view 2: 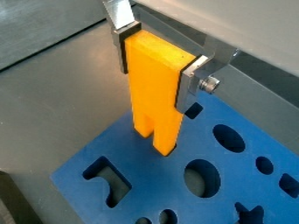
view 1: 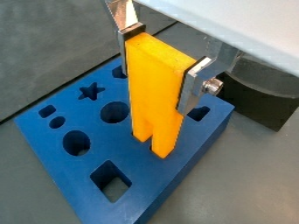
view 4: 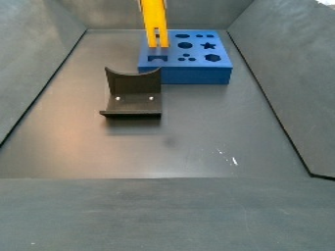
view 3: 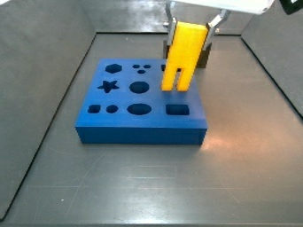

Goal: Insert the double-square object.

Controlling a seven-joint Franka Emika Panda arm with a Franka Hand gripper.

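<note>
The double-square object (view 1: 158, 96) is a tall yellow piece that hangs upright with its slotted end down. My gripper (view 1: 163, 66) is shut on its upper end, one silver finger (view 1: 195, 80) on each side. It also shows in the wrist view (view 2: 155, 96) and in both side views (view 3: 182, 58) (view 4: 155, 29). Its lower end is just above the flat blue block (view 1: 70, 171) with shaped holes, near the block's edge and close to a square hole (view 3: 178, 110). I cannot tell whether it touches the block.
The dark grey block with a curved notch (view 4: 131, 95) stands on the floor beside the blue block (view 4: 197, 71), and shows in a wrist view (view 1: 263, 92). Grey walls enclose the floor on all sides (view 3: 48, 106).
</note>
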